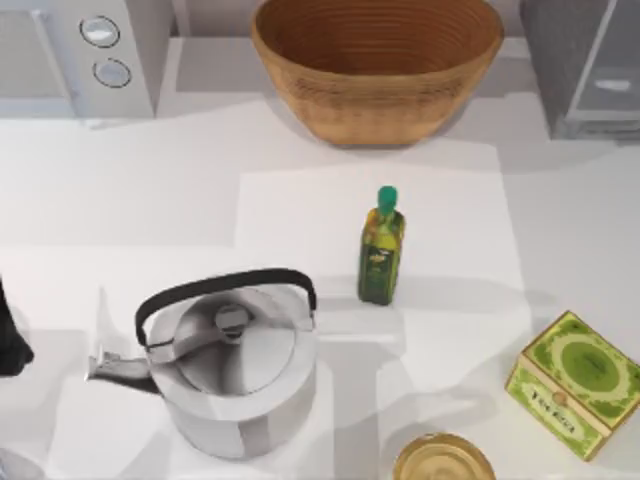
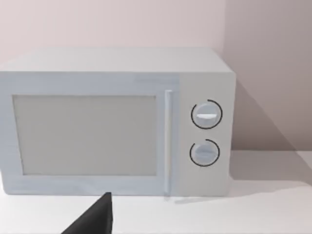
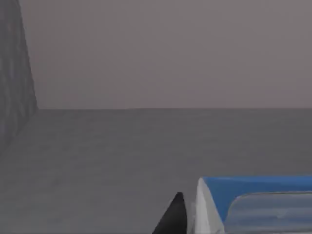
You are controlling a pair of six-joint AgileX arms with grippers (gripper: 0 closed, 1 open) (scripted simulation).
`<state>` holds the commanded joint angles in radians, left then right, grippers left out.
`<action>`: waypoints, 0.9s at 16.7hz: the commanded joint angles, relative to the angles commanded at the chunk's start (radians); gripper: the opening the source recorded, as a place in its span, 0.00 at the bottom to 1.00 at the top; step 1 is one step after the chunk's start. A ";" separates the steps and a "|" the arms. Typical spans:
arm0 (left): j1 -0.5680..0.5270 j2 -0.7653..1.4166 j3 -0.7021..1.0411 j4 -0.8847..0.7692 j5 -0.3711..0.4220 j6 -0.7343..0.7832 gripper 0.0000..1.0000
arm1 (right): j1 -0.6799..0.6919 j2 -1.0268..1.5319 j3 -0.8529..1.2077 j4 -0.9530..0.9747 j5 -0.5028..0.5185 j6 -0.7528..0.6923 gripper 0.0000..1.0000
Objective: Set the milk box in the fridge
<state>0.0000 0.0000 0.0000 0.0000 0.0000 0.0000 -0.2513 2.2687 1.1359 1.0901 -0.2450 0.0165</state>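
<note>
The milk box shows its blue top and white side, low over a plain grey floor with grey walls around it, apparently inside the fridge. My right gripper is shut on the milk box. One black fingertip lies against the carton's white side, and the other finger is hidden behind the carton. From above, the fridge stands at the table's far right corner. My left gripper is parked at the table's left edge.
A light-grey appliance with two knobs stands at the far left. A wicker basket sits far centre, an olive-oil bottle in the middle, a metal kettle front left, a green-and-yellow box front right, and a round yellowish item at the front edge.
</note>
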 joint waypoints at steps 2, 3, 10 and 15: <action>0.000 0.000 0.000 0.000 0.000 0.000 1.00 | 0.009 0.041 0.124 -0.054 0.007 -0.001 0.00; 0.000 0.000 0.000 0.000 0.000 0.000 1.00 | 0.013 0.060 0.190 -0.083 0.011 -0.002 0.00; 0.000 0.000 0.000 0.000 0.000 0.000 1.00 | 0.034 0.167 0.469 -0.265 0.049 -0.002 0.00; 0.000 0.000 0.000 0.000 0.000 0.000 1.00 | 0.034 0.168 0.470 -0.266 0.049 -0.002 0.08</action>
<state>0.0000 0.0000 0.0000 0.0000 0.0000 0.0000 -0.2170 2.4366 1.6059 0.8242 -0.1961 0.0144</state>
